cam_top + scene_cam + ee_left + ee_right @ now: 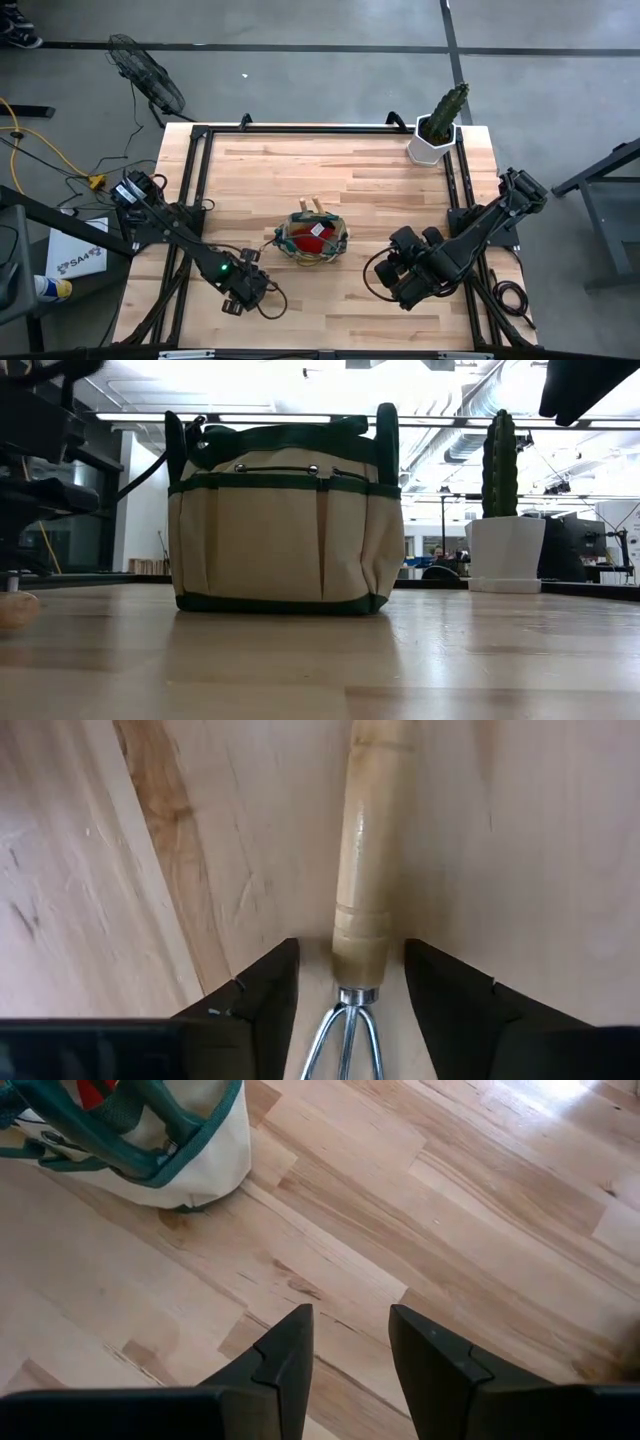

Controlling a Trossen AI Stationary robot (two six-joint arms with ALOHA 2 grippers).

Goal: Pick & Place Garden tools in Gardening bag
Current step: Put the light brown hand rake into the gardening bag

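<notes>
The left gripper hangs low over the butcher-block table, its dark fingers apart on either side of the wooden-handled hand rake, lying flat near the table's front-left. A sound grasp would close squarely on the handle's lower end, just above the metal tines. The tan, green-trimmed gardening bag stands mid-table. The right gripper waits with fingers apart above bare wood beside the bag.
</notes>
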